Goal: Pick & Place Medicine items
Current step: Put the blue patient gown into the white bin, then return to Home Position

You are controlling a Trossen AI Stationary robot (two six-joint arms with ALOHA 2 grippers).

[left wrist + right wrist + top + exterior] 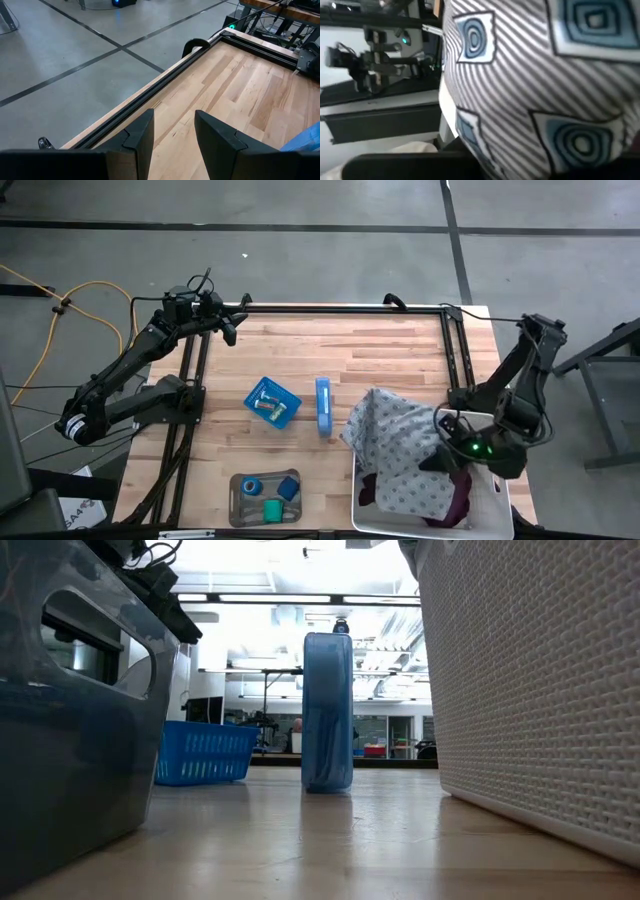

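A grey tray [236, 502] at the near edge holds a blue tape-like roll [251, 486], a green roll [272, 508] and a small blue block [289, 487]. A small blue basket [272, 402] at mid-table holds tiny pale pieces [266, 404]. My left gripper [174, 132] is open and empty above the table's far left corner [232, 320]. My right gripper [447, 457] is high over the white basket, against the patterned cloth [535, 85], which covers much of its wrist view and hides the fingers.
A white laundry basket [505, 515] with patterned and dark cloth stands at the near right; its wall [530, 690] shows in the low view. A flat blue piece [323, 406] stands on edge at mid-table. A black frame rail [340, 310] runs along the far edge.
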